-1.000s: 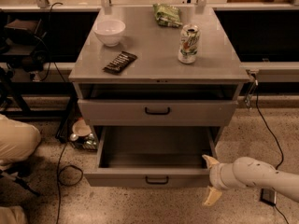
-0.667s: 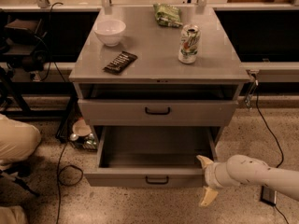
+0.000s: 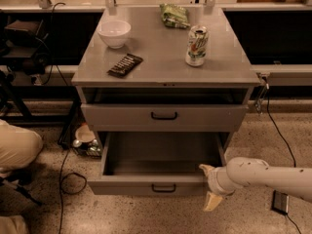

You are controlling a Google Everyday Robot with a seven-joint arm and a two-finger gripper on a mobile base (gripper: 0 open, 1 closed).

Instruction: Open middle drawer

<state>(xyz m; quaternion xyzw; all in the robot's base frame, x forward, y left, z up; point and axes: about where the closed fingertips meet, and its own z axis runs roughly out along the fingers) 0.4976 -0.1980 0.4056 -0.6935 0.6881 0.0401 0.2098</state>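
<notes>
The gripper (image 3: 208, 185) hung at the right end of the middle drawer's (image 3: 131, 185) front panel, its two pale fingers spread apart, one by the panel's top edge and one low near the floor, clamped on nothing I could see. The drawer stood well out from the cabinet under the worktop (image 3: 161, 57), its tray bare. To finish well, I judged the pull should run straight outward and level, since force at one corner could skew the tray on its runners. Whether a finger touched the panel could not be told. The arm (image 3: 273, 175) ran off the right edge.
</notes>
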